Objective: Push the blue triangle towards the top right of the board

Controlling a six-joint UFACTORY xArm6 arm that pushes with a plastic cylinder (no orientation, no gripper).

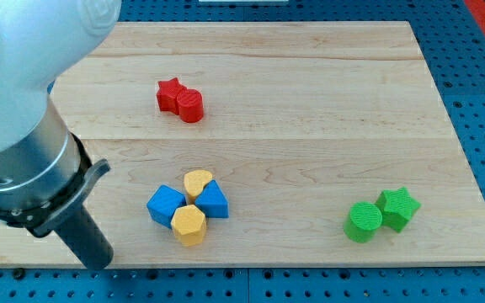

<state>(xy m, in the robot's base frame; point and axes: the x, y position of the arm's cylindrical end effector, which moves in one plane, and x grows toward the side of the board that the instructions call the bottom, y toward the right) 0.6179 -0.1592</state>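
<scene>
The blue triangle (213, 201) lies in a tight cluster at the board's lower middle. It touches a yellow heart (197, 183) above it, a yellow hexagon (189, 224) below left, and a blue cube (166, 204) sits at the cluster's left. My tip (98, 264) is at the board's bottom left edge, well left of and below the cluster, apart from every block. The arm's grey body fills the view's left.
A red star (169, 94) and a red cylinder (190, 106) touch at the upper middle. A green cylinder (363, 221) and a green star (397, 208) touch at the lower right. The wooden board (310, 126) lies on a blue pegboard.
</scene>
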